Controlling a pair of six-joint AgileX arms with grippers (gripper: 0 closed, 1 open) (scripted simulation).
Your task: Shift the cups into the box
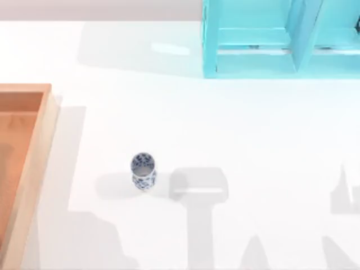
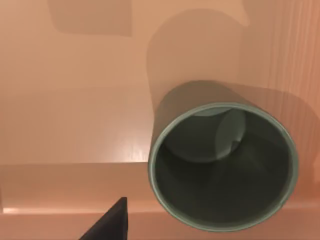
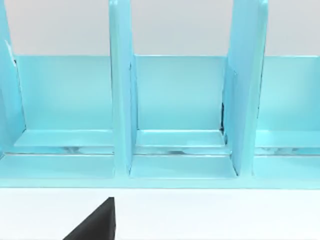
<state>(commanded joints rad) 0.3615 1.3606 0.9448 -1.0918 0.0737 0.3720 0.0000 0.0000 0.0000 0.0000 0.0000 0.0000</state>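
Left hand: one dark finger showing, grip state can't be told; it sits over the box, with the olive cup upright on the box floor. Right hand faces the shelf, parked, state unclear. White cup stands mid-desk, apart from the box. Likely light, stiff, glazed, slippery, breakable; pinch across the rim wall

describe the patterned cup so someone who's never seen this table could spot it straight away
Start at the big orange-brown wooden box at the table's left edge, then look right across the bare white table, toward the near side. There a small cup stands upright and alone, apart from the box. Its white body with blue floral pattern sets it apart from the plain olive-grey cup sitting in the box.
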